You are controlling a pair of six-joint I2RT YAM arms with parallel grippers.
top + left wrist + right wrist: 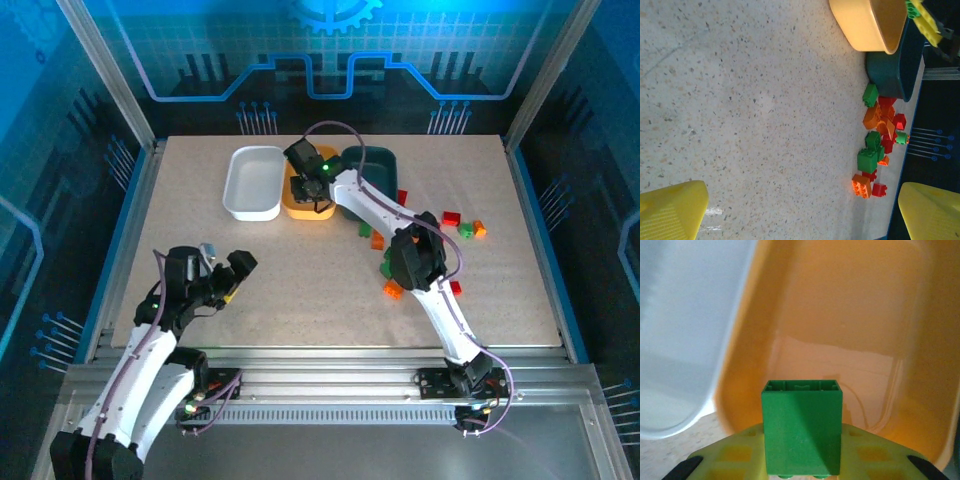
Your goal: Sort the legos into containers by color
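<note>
While the left gripper (228, 272) rests spread wide, well nearer than the orange tray (840, 340), loose red, orange and green bricks (877, 145) lie to that tray's near right. Above it, the right gripper (318, 192) pinches a green brick (802, 435). Best lower it inside the rim before letting go, though green may well belong elsewhere.

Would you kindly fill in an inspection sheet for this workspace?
Surface: speckled beige table.
Job's things: white tray, orange tray and teal tray along the far side; loose legos to the right.
Clutter: nothing seen.
Grippers: left gripper open over the table; right gripper shut on a green brick above the orange tray.
Cables: purple cables along both arms.
Surroundings: blue-lit enclosure walls.
</note>
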